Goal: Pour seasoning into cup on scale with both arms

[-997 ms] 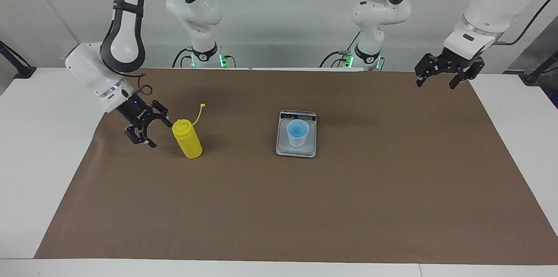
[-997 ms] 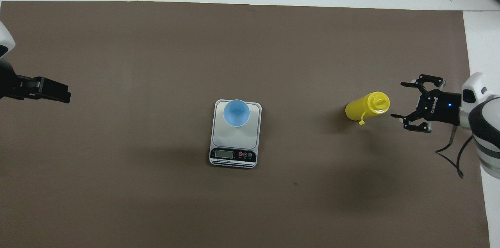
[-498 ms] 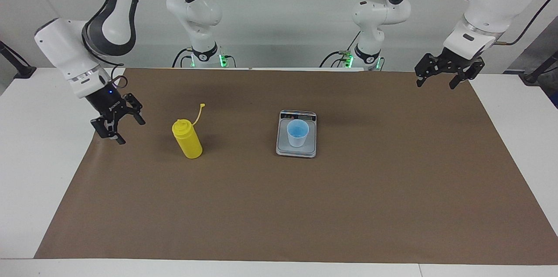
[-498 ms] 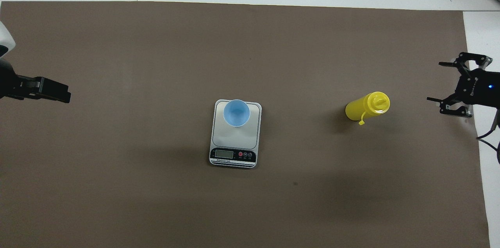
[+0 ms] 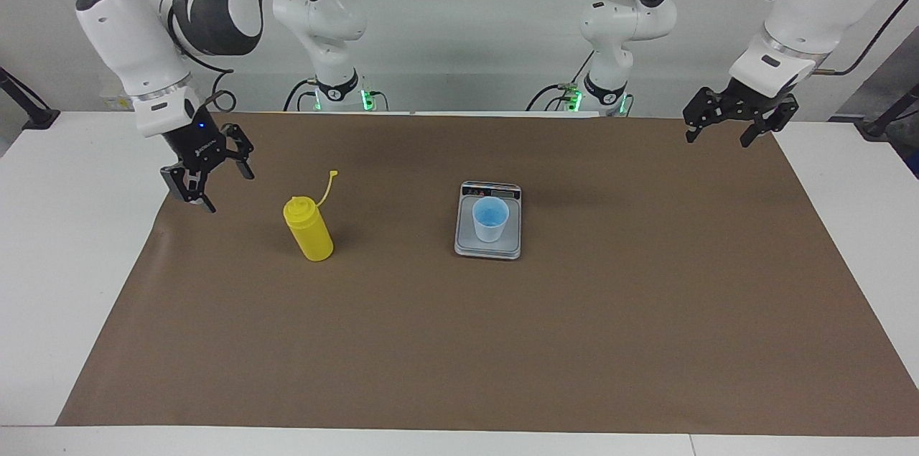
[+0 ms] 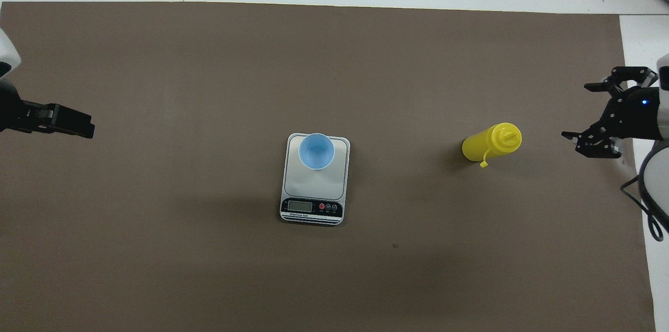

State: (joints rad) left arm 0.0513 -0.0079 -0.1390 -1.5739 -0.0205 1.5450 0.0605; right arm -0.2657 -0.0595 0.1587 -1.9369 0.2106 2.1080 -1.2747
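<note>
Hovering right gripper (image 5: 207, 179), fingers apart, near upright bottle (image 5: 308, 229); cap off. A clumsy grab tips it. Cup (image 5: 490, 219) sits on scale (image 5: 488, 244). Left gripper (image 5: 737, 120) waits, apart.

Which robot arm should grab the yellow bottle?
Probably the right arm. Its tool hangs open over the mat edge at the right arm's end of the table, where the seasoning stands. The left tool waits, open, over the other end, past the cup on the scale.
</note>
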